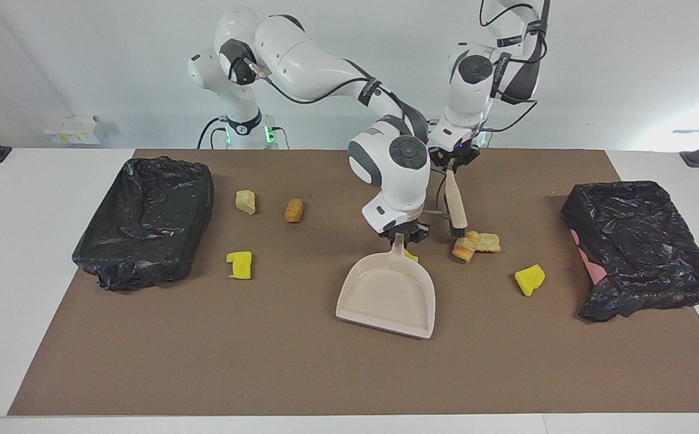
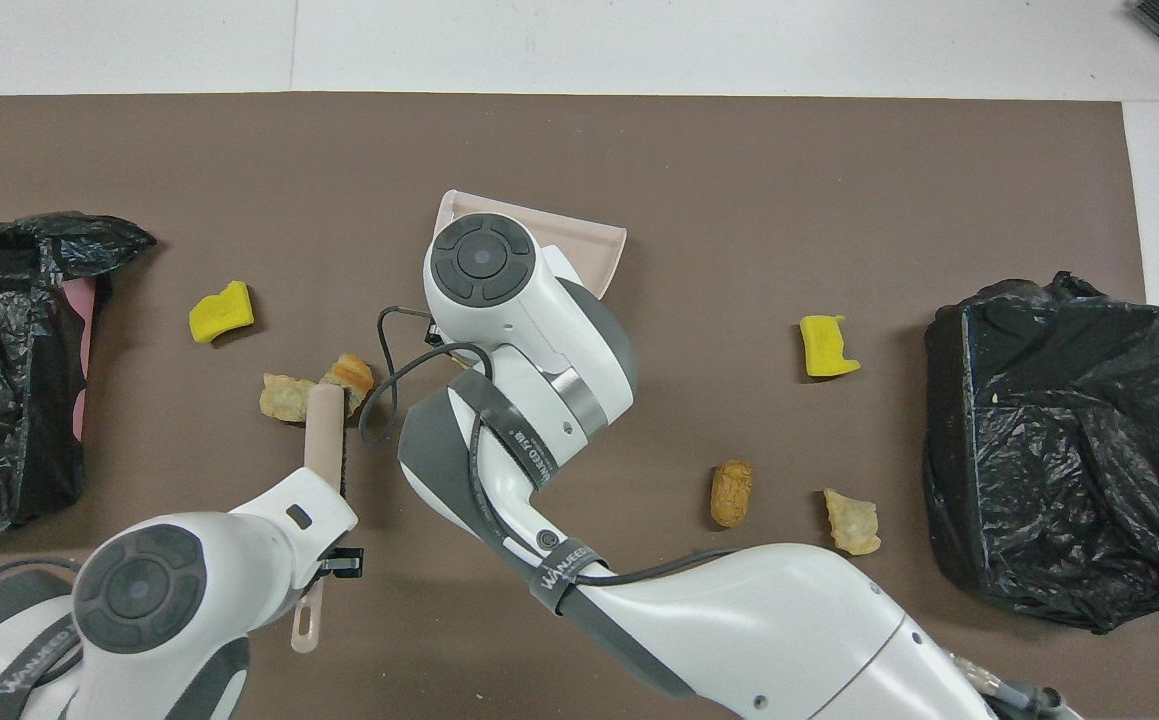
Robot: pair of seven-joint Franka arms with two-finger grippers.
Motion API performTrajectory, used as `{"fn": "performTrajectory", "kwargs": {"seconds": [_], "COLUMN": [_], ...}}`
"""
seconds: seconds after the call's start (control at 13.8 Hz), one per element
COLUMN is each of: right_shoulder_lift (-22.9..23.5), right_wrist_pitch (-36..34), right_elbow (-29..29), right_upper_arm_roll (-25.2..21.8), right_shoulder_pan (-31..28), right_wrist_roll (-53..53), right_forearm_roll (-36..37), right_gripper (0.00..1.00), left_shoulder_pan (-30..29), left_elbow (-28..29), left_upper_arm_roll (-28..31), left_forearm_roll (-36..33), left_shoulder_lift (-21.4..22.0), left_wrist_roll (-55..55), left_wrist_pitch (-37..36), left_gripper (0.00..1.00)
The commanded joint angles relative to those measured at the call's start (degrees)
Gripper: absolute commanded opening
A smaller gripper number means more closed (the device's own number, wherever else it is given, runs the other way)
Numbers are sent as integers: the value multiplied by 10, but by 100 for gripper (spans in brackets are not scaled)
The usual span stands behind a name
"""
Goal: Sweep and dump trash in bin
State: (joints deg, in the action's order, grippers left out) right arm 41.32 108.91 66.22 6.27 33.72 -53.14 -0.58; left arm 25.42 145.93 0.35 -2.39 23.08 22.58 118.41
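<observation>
My right hand [image 1: 401, 236] pinches the beige dustpan [image 1: 389, 292] by its handle, pan held off the counter [image 1: 301, 361] mid-mat. My left hand [image 1: 453, 161] grips the brush [image 1: 455, 205], bristles hovering above two bread lumps [image 1: 476, 244]. Other trash is scattered: yellow sponge chunks [image 1: 529, 279], more lumps toward the right arm's bin [image 1: 144, 220].

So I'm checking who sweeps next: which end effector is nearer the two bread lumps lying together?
Left. The left end effector holds the brush whose head hovers above the bread lumps; the right end effector grips the dustpan handle beside them.
</observation>
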Motion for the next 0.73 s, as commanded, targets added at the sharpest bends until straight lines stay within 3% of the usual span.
{"fn": "performTrajectory", "kwargs": {"seconds": [0.0, 0.36, 0.65], "right_shoulder_lift": [-43, -62, -72], "right_wrist_pitch": [-13, -38, -51], "right_elbow": [34, 70, 73], "right_upper_arm_roll": [7, 6, 4], "right_shoulder_pan": [-19, -37, -72], "right_wrist_roll": [60, 298, 448], "right_forearm_roll": [-5, 6, 22], "right_gripper": [0, 0, 0], "left_shoulder_pan": [-63, -174, -241], "left_elbow": [-27, -129, -230], "left_upper_arm_roll": [-4, -4, -3], "left_forearm_roll": [-9, -8, -7], "left_shoulder_lift": [0, -93, -201], "left_wrist_roll": [-62, -187, -252], "left_wrist_pitch": [-8, 1, 13], "left_gripper": [0, 0, 0]}}
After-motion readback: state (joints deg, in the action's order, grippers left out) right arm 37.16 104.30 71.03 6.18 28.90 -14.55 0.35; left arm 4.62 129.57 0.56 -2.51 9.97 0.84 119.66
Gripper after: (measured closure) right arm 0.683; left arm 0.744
